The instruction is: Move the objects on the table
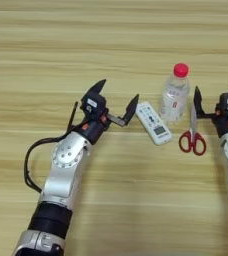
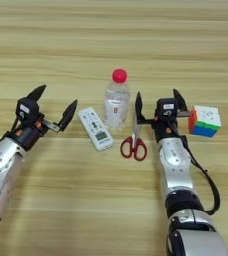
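Table point(image 1: 111, 40) light-brown, plank-grained. Bottle point(image 1: 175, 97) clear, red cap. Remote point(image 1: 154, 123) white. Scissors point(image 1: 192, 140) red-handled. Cube point(image 2: 205, 121) multicoloured.

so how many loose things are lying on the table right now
4. From left to right: the remote, bottle, scissors, and a colour cube at the far right. None looks hidden.

Both arms have shiny silver shells with black bands low in the frame and a round screw plate near the wrist. Each gripper, the left gripper point(image 1: 117, 100) and the right gripper point(image 2: 157, 104), has pointed black fingers, a white sticker, and orange bits. A black cable point(image 1: 30, 162) loops beside the left arm.
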`<state>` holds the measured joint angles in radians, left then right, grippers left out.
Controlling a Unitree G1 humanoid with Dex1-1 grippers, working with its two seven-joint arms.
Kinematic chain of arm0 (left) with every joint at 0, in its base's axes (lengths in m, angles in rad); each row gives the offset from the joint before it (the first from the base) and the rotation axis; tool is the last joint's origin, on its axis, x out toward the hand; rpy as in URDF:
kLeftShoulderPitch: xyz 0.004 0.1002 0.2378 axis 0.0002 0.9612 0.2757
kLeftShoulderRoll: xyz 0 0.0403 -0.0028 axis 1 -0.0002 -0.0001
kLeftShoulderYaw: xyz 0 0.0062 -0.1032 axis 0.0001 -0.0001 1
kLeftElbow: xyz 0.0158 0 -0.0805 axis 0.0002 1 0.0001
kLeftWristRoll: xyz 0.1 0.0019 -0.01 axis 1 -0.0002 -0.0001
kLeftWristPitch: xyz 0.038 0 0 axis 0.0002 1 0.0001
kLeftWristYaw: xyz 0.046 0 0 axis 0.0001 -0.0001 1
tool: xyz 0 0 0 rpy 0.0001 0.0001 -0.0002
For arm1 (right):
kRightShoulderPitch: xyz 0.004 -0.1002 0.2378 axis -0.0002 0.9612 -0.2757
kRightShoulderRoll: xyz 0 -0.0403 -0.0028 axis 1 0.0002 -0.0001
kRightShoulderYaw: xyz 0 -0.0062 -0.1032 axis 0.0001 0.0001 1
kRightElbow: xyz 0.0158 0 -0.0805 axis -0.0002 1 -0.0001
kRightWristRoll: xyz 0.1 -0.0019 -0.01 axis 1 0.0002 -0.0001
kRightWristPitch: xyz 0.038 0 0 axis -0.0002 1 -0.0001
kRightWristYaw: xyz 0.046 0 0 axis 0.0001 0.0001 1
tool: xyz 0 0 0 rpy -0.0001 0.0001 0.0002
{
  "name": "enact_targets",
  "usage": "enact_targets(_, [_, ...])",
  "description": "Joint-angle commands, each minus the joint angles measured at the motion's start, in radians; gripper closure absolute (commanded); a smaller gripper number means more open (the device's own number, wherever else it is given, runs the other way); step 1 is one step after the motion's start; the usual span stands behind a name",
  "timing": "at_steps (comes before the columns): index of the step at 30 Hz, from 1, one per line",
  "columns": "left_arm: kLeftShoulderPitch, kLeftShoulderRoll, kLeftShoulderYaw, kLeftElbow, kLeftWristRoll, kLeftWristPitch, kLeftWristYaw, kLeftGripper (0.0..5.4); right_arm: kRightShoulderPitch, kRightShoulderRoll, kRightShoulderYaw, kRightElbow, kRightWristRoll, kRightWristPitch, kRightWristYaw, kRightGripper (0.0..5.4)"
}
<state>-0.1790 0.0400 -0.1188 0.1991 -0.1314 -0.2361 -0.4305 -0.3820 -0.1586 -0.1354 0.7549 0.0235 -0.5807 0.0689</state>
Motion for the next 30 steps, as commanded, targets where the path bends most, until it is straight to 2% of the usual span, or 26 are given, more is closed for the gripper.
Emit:
enact_targets(1, [-0.024,0.002,-0.016,-0.016,-0.007,0.041,-0.019,0.00,-0.018,0.003,0.003,0.010,-0.007,-0.003,-0.013,0.04])
enact_targets(9, [-0.086,-0.017,-0.049,0.053,-0.003,0.076,-0.060,0.00,-0.021,0.008,0.012,0.012,-0.012,-0.001,-0.027,0.04])
enact_targets(16, [-0.135,-0.053,-0.078,0.120,0.007,0.074,-0.077,0.00,-0.023,0.012,0.016,0.012,-0.015,0.000,-0.032,0.04])
enact_targets(30, [-0.183,-0.102,-0.132,0.211,0.030,0.063,-0.099,0.00,-0.023,0.027,0.026,0.005,-0.025,0.005,-0.049,0.04])
